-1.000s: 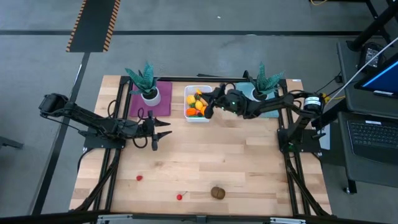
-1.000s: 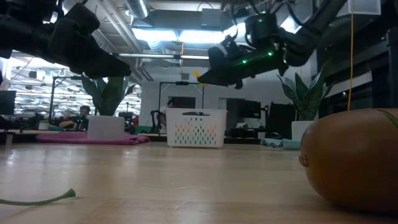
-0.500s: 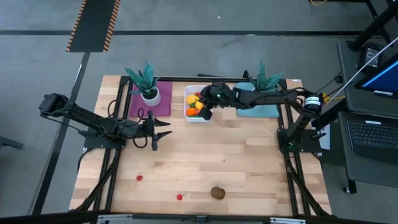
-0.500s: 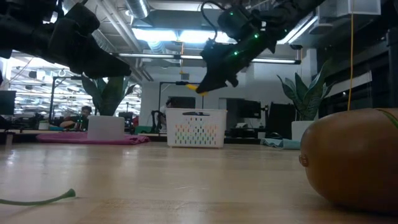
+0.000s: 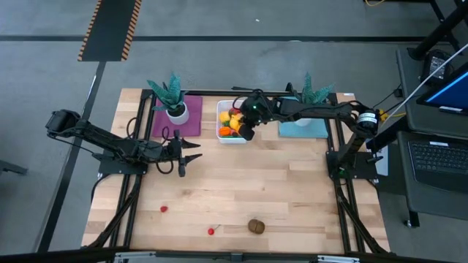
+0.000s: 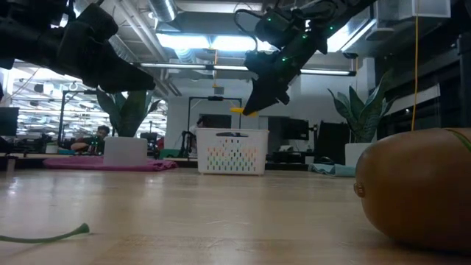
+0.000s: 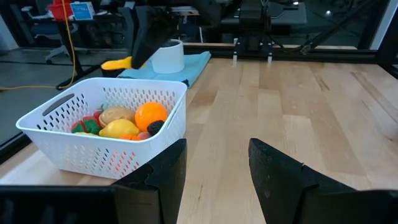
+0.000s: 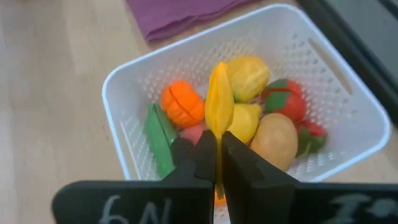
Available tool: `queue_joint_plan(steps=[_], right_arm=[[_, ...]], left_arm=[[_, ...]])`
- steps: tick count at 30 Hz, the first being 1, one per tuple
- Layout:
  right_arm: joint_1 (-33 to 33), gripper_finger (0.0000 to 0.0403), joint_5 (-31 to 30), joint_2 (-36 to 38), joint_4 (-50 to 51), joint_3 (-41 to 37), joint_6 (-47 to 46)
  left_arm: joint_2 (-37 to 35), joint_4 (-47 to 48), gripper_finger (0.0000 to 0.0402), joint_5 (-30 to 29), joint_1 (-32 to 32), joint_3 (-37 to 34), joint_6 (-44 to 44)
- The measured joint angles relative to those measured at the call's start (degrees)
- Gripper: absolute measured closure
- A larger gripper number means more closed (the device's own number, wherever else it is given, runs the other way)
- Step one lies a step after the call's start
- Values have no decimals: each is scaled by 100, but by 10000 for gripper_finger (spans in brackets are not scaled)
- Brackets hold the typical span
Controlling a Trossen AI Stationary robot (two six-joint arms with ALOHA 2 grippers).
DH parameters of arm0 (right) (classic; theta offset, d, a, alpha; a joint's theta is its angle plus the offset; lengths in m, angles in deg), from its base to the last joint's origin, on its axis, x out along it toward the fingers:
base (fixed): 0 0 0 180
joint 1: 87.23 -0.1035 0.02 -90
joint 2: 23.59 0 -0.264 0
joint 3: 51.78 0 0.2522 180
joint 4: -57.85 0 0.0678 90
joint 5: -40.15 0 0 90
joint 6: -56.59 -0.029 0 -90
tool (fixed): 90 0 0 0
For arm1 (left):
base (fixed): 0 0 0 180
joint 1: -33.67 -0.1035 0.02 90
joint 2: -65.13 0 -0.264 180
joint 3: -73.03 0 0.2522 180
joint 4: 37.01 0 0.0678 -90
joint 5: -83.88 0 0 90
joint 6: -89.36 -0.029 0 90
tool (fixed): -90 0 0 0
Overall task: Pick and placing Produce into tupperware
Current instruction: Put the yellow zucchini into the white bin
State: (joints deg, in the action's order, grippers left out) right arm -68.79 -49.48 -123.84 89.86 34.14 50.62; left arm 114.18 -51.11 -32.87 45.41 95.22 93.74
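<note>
Right gripper (image 8: 217, 163): fingers clamped on the thin stem of a small yellow pepper, held directly above the tupperware (image 8: 130, 74).
Tupperware: a white perforated tub at the middle of the tabletop's far edge, already holding an orange, a lemon, a potato, a strawberry and a green piece.
Left gripper (image 7: 214, 165): parked above the left half of the tabletop, fingers partly spread and empty.
Risk: the pepper hangs over the near part of the tub — released off-centre, it could strike the rim or bounce off the heaped fruit and land on the wood.
Remaining produce: a kiwi (image 5: 256, 226) and two small red pieces (image 5: 164, 208) (image 5: 210, 231) along the near edge, well apart from the tub.
Surroundings: two potted plants (image 5: 170, 97) on a purple and a teal mat flank the tub — neither blocks the drop.
</note>
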Motion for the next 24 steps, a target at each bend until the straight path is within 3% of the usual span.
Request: queue_joint_plan(steps=[15,24], right_arm=[[21,391,82,-65,-267,0,221],[54,391,87,-788,-983,-7,346]], left_arm=[[0,1,237,0,0,0,0],[2,29,237,0,4,0,2]])
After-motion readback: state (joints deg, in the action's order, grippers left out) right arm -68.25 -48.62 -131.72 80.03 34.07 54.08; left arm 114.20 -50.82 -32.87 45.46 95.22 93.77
